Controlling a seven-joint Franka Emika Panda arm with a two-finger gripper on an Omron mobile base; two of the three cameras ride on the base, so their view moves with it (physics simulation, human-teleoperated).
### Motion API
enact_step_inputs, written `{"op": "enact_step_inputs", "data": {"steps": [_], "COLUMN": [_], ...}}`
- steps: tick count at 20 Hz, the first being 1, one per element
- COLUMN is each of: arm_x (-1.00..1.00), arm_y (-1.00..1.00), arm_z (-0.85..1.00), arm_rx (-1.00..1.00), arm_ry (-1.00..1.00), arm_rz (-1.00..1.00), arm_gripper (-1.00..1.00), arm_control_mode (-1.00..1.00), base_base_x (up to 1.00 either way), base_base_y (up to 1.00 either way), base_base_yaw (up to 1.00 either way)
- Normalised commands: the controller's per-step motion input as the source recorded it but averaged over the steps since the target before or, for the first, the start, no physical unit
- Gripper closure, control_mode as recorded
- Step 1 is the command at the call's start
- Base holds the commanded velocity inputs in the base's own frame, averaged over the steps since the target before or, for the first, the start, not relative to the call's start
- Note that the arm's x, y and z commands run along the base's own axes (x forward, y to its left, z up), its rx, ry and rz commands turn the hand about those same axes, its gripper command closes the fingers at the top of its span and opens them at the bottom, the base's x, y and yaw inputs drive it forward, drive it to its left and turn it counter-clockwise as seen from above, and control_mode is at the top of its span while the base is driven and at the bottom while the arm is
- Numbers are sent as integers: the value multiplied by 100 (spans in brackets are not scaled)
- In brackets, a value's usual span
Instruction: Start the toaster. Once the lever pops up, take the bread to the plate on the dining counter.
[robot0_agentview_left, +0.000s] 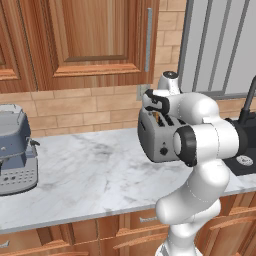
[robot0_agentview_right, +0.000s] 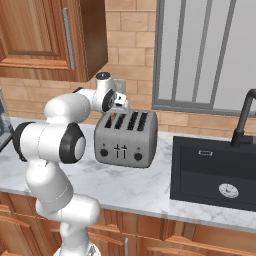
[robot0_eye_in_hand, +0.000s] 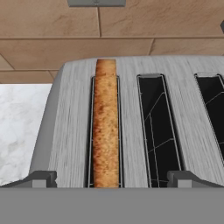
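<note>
Gripper (robot0_eye_in_hand: 112, 179) hovering over toaster (robot0_agentview_right: 126, 138), jaws spread wide, straddling the bread (robot0_eye_in_hand: 105, 127) sitting in the leftmost slot, holding nothing.

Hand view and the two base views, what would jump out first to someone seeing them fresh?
Likely the white arm rising in front of the marble counter, its open pincer hanging just above the grey toaster. Next, the browned bread standing in the toaster's leftmost slot in the hand view, the slots beside it empty. A black sink sits right of the toaster, a blue-grey coffee machine far left.
</note>
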Motion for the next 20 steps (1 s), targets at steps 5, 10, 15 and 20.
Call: {"op": "enact_step_inputs", "data": {"steps": [5, 10, 15, 20], "arm_x": [0, 0, 0, 0], "arm_y": [0, 0, 0, 0], "arm_z": [0, 0, 0, 0], "arm_rx": [0, 0, 0, 0], "arm_ry": [0, 0, 0, 0], "arm_rz": [0, 0, 0, 0], "arm_gripper": [-100, 100, 100, 100], "arm_control_mode": [-100, -100, -100, -100], "base_base_x": [0, 0, 0, 0], "base_base_y": [0, 0, 0, 0], "base_base_yaw": [0, 0, 0, 0]}}
